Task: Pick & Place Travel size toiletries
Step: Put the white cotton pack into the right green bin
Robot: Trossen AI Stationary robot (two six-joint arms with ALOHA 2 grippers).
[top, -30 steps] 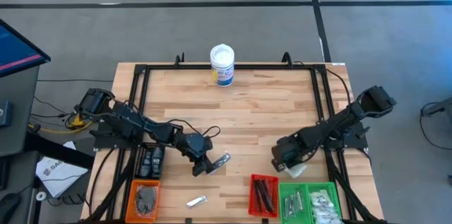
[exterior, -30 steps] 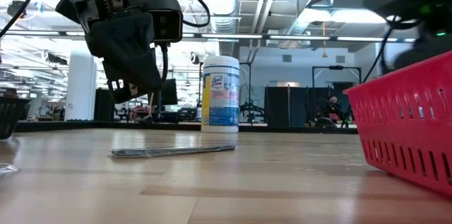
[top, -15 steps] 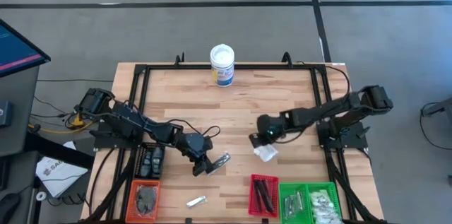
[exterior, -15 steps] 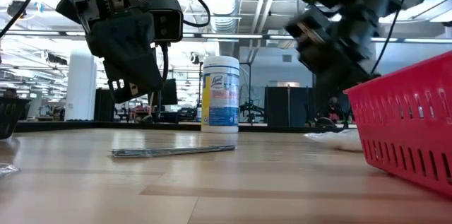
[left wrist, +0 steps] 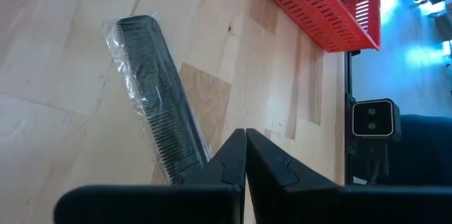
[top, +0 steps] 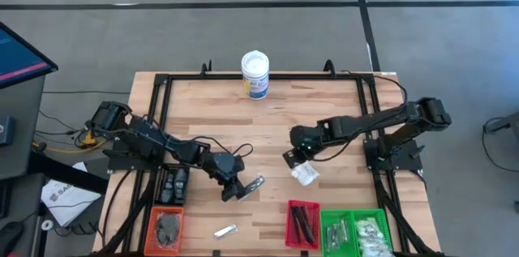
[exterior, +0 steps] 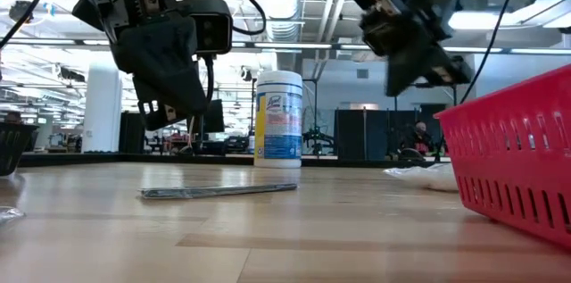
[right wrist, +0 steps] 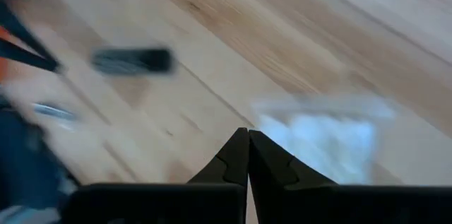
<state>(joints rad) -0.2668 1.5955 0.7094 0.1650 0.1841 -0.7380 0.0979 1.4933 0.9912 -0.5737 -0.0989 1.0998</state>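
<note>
Now right tool (top: 289, 158) above bench (top: 308, 115), fingers together, empty; white packet (top: 306, 174) just beside, below. Left tool (top: 234, 193) closed, hovering by comb (left wrist: 157, 126). Step: approach. Next: open, drop onto packet.

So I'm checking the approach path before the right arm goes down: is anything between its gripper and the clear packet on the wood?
Nothing visible. The right gripper, fingers shut, hangs just above and beside the clear packet; only bare table lies between. The red tray sits nearer the front edge, clear of that path.
</note>
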